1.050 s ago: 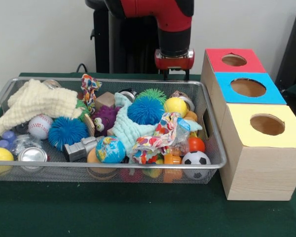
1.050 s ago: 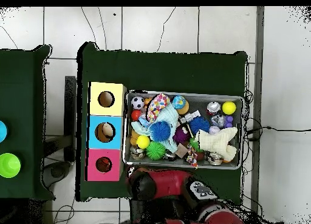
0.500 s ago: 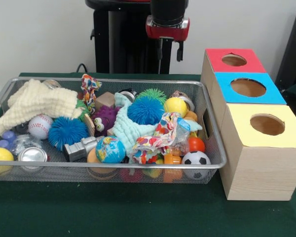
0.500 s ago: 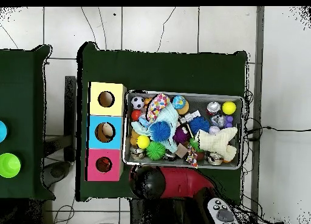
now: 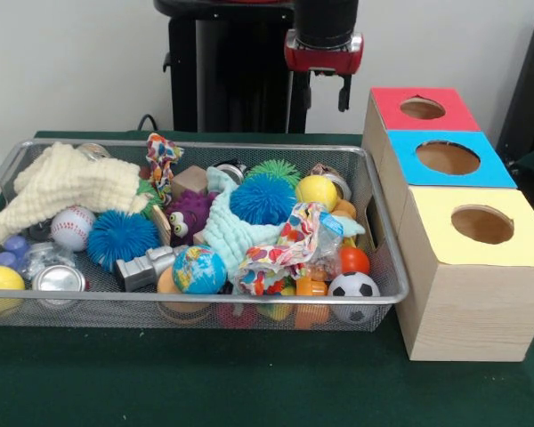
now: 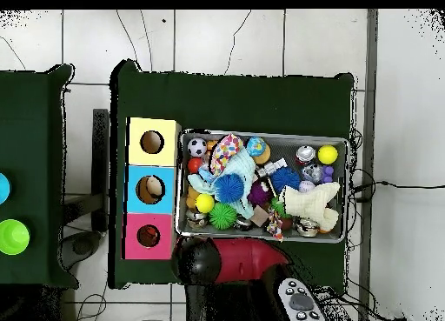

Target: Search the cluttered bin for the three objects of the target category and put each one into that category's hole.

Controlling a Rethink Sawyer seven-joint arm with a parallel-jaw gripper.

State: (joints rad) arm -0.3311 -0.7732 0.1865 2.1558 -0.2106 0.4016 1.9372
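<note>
Shifted toward three o'clock, the gripper (image 5: 323, 92) hangs spread and empty; searching the wire bin (image 5: 384, 267), descent comes next.

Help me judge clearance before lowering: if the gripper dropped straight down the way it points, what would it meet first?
Probably the green table cloth just behind the wire bin's back rim. The gripper hangs open behind the bin, beside the red box, though depth is hard to judge.
</note>
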